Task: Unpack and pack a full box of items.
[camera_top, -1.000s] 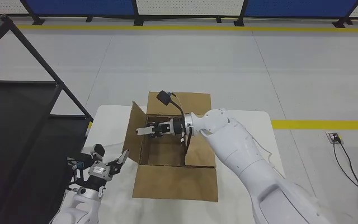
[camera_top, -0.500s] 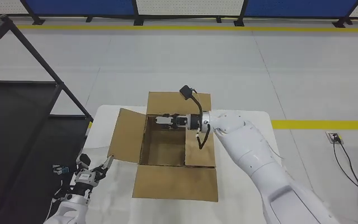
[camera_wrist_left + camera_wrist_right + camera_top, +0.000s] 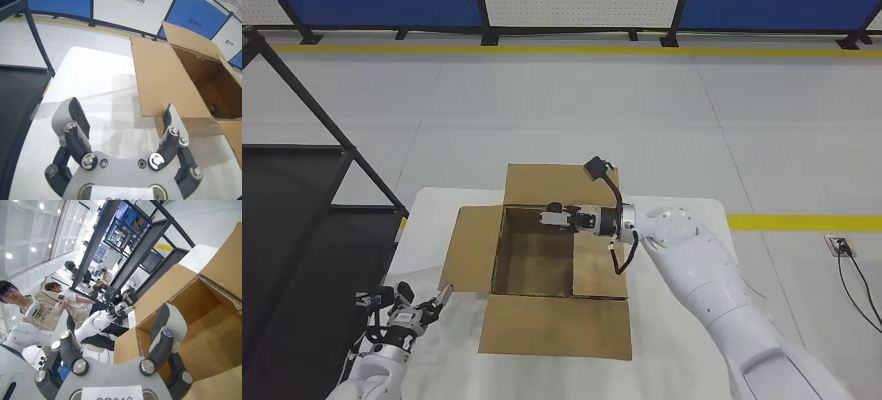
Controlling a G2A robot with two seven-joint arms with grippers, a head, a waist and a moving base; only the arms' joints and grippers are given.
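1. As the cardboard box (image 3: 554,326) stands open on the table (image 3: 682,300), the right gripper (image 3: 554,214) hovers at its far rim, jaws apart, probably to reach in.
2. The left gripper (image 3: 122,108) hangs at the near corner of the box's left flap, jaws apart.

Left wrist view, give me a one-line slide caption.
Open, empty left gripper over the white table, facing the opened cardboard box.

This looks like a robotics lab or test hall, not a home. The pale floor (image 3: 642,110) has yellow lines (image 3: 542,48) painted on it. Blue panels (image 3: 382,12) and white perforated panels (image 3: 582,10) fence the work area. Black metal frames (image 3: 38,37) stand beside the white surface (image 3: 427,235). High above, a white ceiling (image 3: 28,219) carries round lamps (image 3: 33,249).
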